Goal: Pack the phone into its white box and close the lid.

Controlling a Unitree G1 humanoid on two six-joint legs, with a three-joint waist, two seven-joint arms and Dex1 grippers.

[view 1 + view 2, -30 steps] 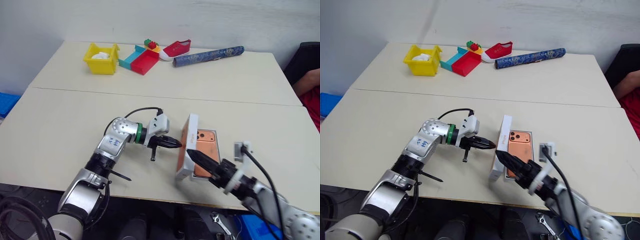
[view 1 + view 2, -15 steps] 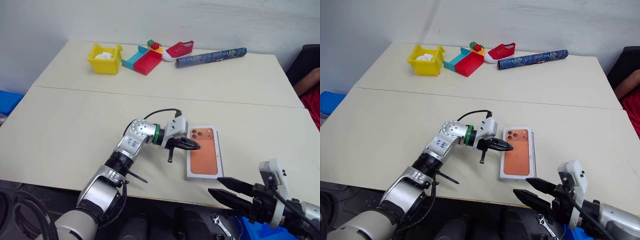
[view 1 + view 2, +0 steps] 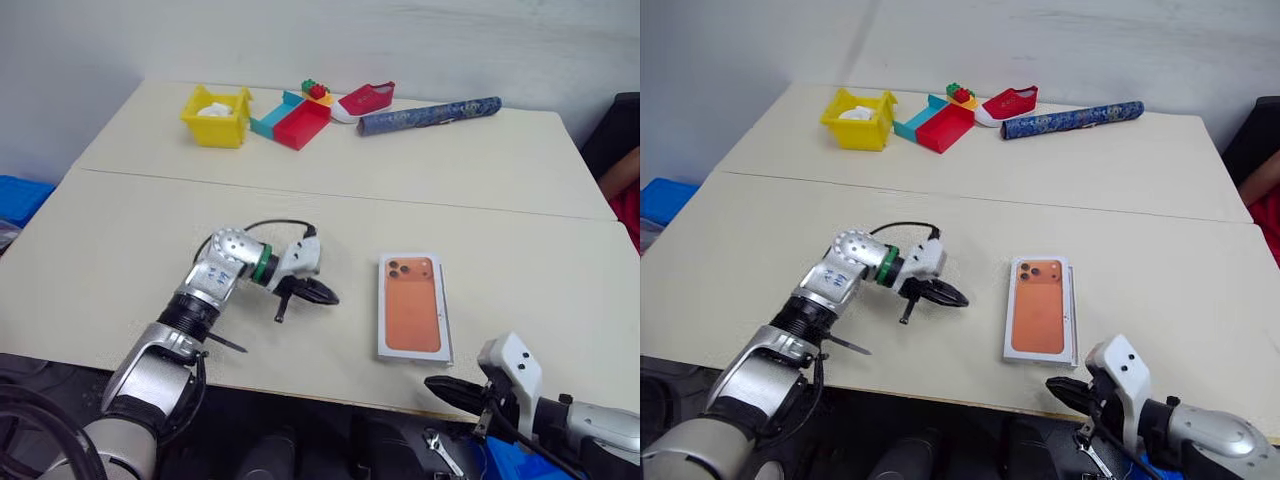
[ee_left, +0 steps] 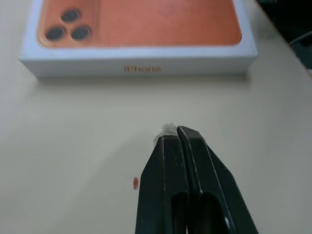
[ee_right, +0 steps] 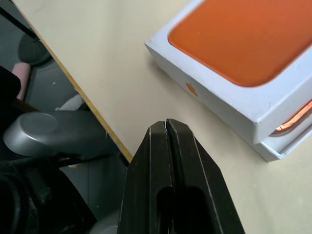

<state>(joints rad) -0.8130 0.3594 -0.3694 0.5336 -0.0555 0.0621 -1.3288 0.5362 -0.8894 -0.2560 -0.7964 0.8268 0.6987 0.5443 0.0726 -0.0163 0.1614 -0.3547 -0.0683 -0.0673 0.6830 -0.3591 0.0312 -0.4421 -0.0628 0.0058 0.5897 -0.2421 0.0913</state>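
Both pairs of jaws clenched on nothing; lid (image 3: 412, 306) down over white box (image 5: 287, 141), well ahead of left gripper (image 4: 176, 132), askew past right gripper (image 5: 165, 125), copper phone glimpsed at the gap; could pop open unless pressed flush

White lid (image 3: 412, 306) with an orange phone print; beige table (image 3: 120, 230); yellow bin (image 3: 215, 115) upper left; red shoe (image 3: 364, 98); blue patterned roll (image 3: 430, 114).
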